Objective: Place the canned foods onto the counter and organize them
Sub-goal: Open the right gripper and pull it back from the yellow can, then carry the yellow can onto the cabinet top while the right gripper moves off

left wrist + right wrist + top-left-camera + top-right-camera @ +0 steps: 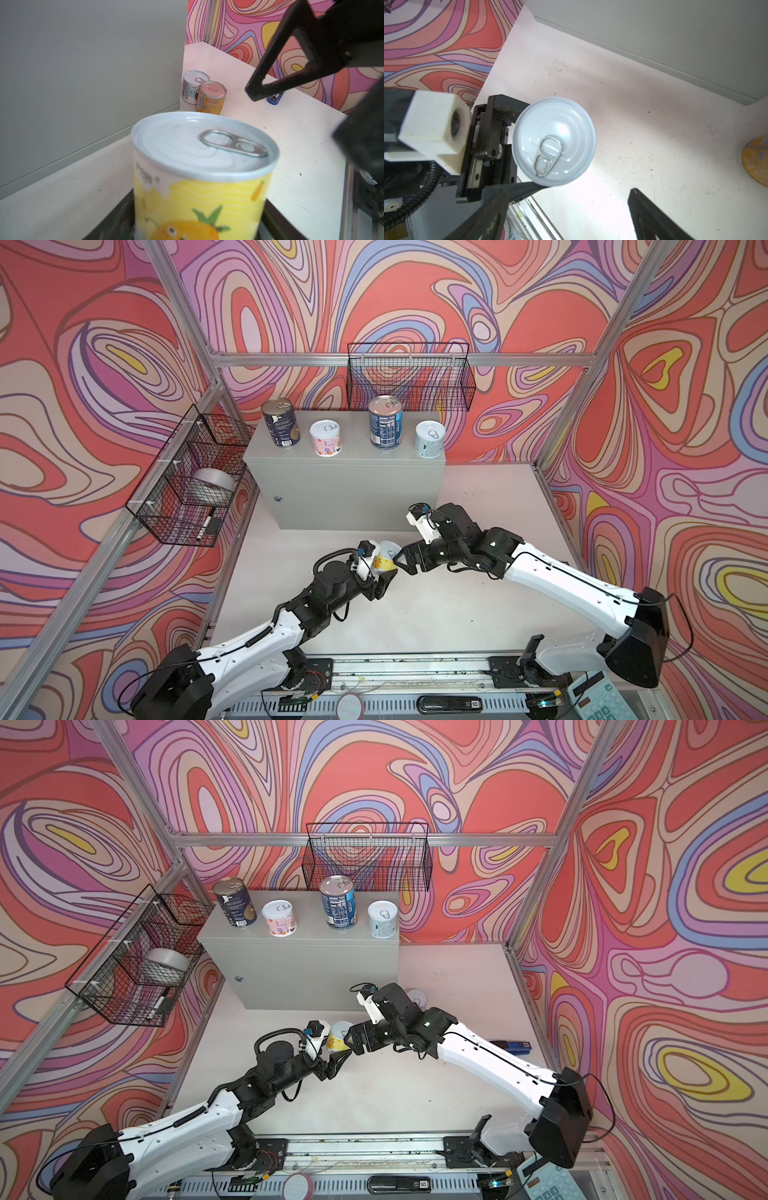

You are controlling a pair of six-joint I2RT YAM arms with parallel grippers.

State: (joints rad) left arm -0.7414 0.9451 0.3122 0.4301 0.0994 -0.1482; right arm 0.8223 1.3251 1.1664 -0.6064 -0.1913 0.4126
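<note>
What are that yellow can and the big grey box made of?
Yellow can: likely metal, judging by its glossy, ringed lid and steel-looking pull tab; the printed wrap could be paper or plastic. Grey box: apparently painted sheet metal, matte and smooth, with crisp folded edges.

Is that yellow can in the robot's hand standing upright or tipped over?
Upright. The yellow can shows its pull-tab lid facing up, held above the table by the left hand.

Both arms reach to mid-table, left gripper (384,572) clamped tight, right gripper (400,562) at its three o'clock, jaws spread.
</note>
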